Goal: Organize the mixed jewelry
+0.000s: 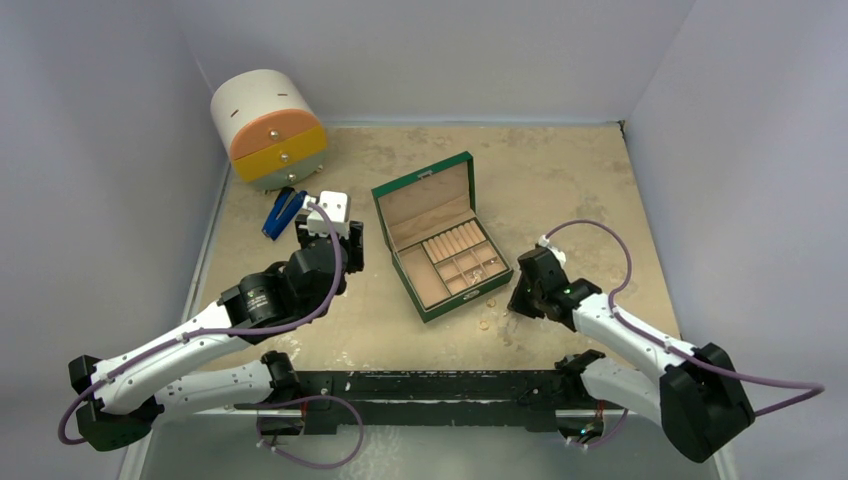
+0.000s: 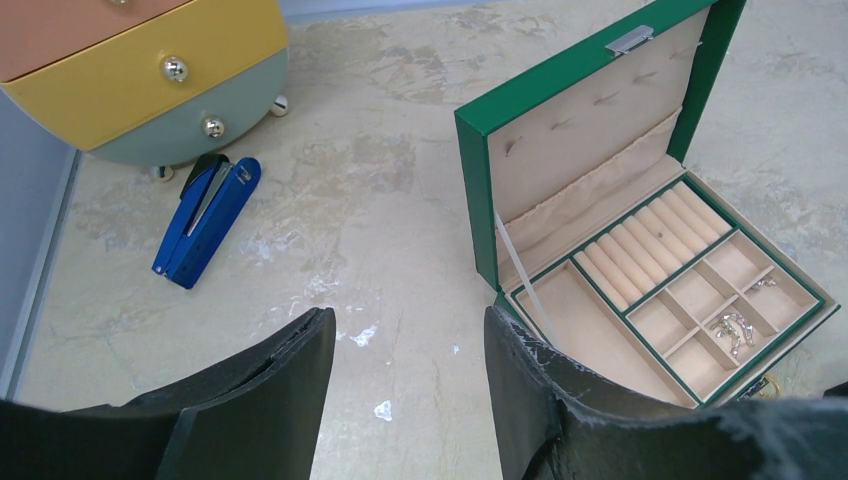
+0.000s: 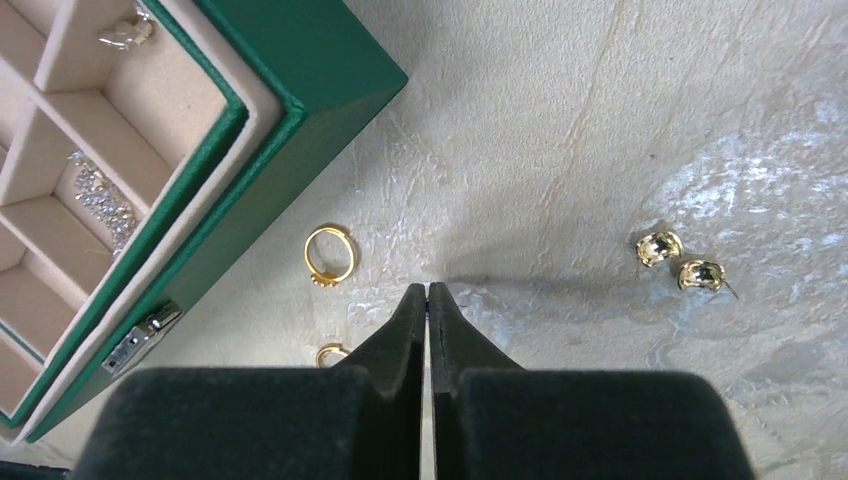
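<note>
The green jewelry box (image 1: pixel 441 238) stands open mid-table, also in the left wrist view (image 2: pixel 520 120) and right wrist view (image 3: pixel 300 50). Silver pieces lie in its small compartments (image 3: pixel 100 195) (image 2: pixel 735 328). On the table by the box's front lie a gold ring (image 3: pixel 330 253), a second gold piece (image 3: pixel 330 353) half hidden by my finger, and two gold earrings (image 3: pixel 680 260). My right gripper (image 3: pixel 427 290) is shut on a tiny piece of jewelry, just above the table between the ring and the earrings. My left gripper (image 2: pixel 410 330) is open and empty, left of the box.
A round drawer chest (image 1: pixel 268 128) with orange, yellow and grey-green drawers stands at the back left. A blue-handled tool (image 1: pixel 282 212) lies in front of it, also in the left wrist view (image 2: pixel 207 220). Grey walls close in the table on three sides.
</note>
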Tool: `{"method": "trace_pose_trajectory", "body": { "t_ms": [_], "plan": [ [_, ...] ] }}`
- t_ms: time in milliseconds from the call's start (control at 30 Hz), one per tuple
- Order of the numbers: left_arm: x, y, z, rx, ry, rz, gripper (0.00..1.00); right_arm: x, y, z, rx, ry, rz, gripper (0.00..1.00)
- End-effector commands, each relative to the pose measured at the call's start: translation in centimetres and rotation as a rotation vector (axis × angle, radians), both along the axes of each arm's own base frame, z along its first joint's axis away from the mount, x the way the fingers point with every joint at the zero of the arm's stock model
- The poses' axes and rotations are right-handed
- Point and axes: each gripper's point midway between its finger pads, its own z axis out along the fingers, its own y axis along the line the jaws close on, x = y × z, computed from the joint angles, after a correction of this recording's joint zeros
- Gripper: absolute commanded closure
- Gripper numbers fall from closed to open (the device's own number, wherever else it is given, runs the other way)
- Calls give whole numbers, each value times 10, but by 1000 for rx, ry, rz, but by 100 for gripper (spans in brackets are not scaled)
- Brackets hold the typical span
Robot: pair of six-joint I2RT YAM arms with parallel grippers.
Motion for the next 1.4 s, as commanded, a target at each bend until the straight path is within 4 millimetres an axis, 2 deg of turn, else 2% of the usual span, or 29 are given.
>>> {"method": "trace_pose_trajectory", "body": {
  "t_ms": [0,133,367,500,633,900,1367],
  "plan": [
    [1,1,6,-24,-15,6,44,0,1,16,8,-21,2,100],
    [1,0,6,-23,-15,6,44,5,0,33,9,-54,0,100],
    [1,0,7,-25,-16,5,44,20,3,77,18,-145,6,100],
    [1,1,7,-26,-17,6,44,33,3,100,14,-204,-4,100],
    [1,1,7,-26,-17,6,44,47,8,113,19,-249,-2,100],
    [1,2,7,-27,-18,7,44,76,23,116,25,-278,2,100],
    [0,3,8,-26,-20,9,44,96,37,89,19,-241,-2,99]
  ]
}}
